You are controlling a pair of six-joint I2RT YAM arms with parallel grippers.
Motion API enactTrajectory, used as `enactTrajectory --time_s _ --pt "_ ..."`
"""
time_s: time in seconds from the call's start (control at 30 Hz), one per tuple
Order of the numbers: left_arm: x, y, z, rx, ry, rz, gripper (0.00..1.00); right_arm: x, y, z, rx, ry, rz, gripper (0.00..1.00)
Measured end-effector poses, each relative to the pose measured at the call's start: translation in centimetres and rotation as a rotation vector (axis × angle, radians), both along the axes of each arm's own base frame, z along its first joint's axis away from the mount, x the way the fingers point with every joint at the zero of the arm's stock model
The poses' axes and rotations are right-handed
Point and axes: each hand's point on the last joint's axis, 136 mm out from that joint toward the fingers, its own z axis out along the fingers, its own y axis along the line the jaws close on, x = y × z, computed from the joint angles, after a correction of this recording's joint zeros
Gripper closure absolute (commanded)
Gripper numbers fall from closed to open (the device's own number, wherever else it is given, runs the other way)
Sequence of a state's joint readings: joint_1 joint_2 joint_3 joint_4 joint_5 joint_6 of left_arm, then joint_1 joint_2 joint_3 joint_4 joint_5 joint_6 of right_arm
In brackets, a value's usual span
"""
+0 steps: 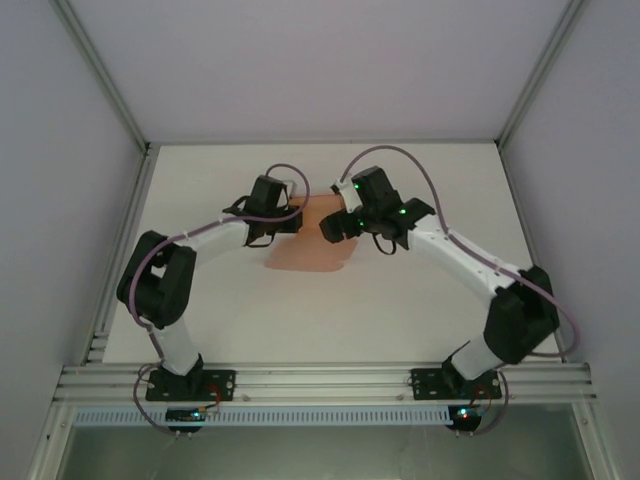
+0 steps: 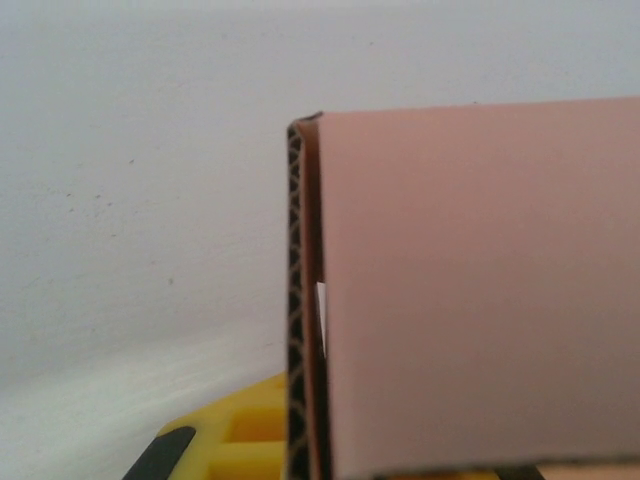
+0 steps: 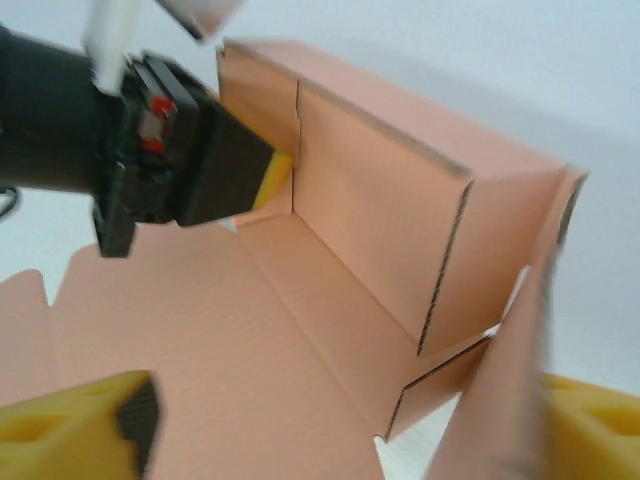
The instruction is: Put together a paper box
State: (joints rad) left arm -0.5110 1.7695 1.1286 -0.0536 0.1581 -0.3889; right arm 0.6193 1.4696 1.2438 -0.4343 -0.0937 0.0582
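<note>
I'm raising the box (image 3: 370, 190) walls, left gripper (image 3: 272, 172) pinching one upright, right gripper (image 3: 345, 430) spread around the end flap (image 3: 500, 370), which probably needs tucking inward next.

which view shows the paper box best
Right wrist: the paper box shows its raised wall, base and flaps together. Left wrist gives one close panel and its corrugated edge; the top view, a small pink patch, partly hidden.

The paper box (image 3: 370, 200) bears no readable text, label or number.
</note>
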Motion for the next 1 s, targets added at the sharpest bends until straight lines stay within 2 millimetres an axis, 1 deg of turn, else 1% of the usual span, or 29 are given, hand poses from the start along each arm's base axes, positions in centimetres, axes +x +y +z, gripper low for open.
enactTrajectory --time_s 0.03,0.13,0.17,0.23,0.33,0.4,0.43,0.47,0.5,0.53,0.57,0.63,0.7,0.77,0.83,0.93,1.0 --pt "0.0 -0.1 0.1 -0.001 -0.004 -0.006 1.00 -0.2 -0.5 1.0 0.006 -0.031 -0.010 0.01" --pt "-0.1 -0.3 0.1 -0.005 -0.007 -0.016 1.00 -0.3 -3.4 4.5 0.021 -0.152 -0.086 0.01" --pt "-0.1 -0.3 0.1 -0.003 -0.008 -0.018 1.00 -0.3 -4.8 5.5 0.026 -0.189 -0.127 0.01" --pt "-0.1 -0.3 0.0 -0.003 -0.009 -0.021 1.00 0.0 -7.7 6.5 0.030 -0.237 -0.215 0.01" --pt "-0.1 -0.3 0.1 -0.007 -0.011 -0.024 1.00 1.1 -13.3 6.5 0.037 -0.237 -0.411 0.01" --pt "-0.1 -0.5 0.2 -0.017 -0.015 -0.031 1.00 2.3 -17.2 5.5 0.042 -0.198 -0.545 0.01" --pt "-0.1 -0.6 0.3 -0.021 -0.016 -0.035 1.00 2.9 -18.7 4.6 0.047 -0.164 -0.595 0.01" --pt "-0.1 -0.7 0.3 -0.024 -0.017 -0.037 1.00 3.5 -19.7 3.6 0.048 -0.133 -0.623 0.01" --pt "-0.1 -0.7 0.3 -0.025 -0.016 -0.039 1.00 4.0 -20.0 2.4 0.051 -0.094 -0.630 0.01" --pt "-0.1 -0.7 0.3 -0.025 -0.016 -0.039 1.00 4.4 -19.8 1.0 0.054 -0.050 -0.617 0.01" --pt "-0.1 -0.7 0.3 -0.025 -0.016 -0.038 1.00 4.6 -19.2 -0.3 0.058 -0.008 -0.587 0.02" --pt "-0.1 -0.7 0.3 -0.025 -0.016 -0.038 1.00 4.4 -16.9 -2.5 0.082 0.071 -0.490 0.07" --pt "-0.1 -0.7 0.3 -0.025 -0.016 -0.038 1.00 3.7 -14.4 -3.5 0.110 0.119 -0.382 0.16" --pt "-0.1 -0.7 0.3 -0.025 -0.016 -0.038 1.00 2.7 -11.7 -3.3 0.159 0.140 -0.261 0.22" --pt "-0.2 -0.7 0.3 -0.024 -0.015 -0.038 1.00 1.8 -9.3 -2.6 0.209 0.145 -0.147 0.28" --pt "-0.2 -0.7 0.2 -0.023 -0.013 -0.038 1.00 0.3 -6.4 -2.0 0.259 0.161 -0.014 0.35" --pt "-0.2 -0.7 0.2 -0.021 -0.015 -0.041 1.00 -0.2 -5.1 -2.2 0.271 0.180 0.042 0.35"
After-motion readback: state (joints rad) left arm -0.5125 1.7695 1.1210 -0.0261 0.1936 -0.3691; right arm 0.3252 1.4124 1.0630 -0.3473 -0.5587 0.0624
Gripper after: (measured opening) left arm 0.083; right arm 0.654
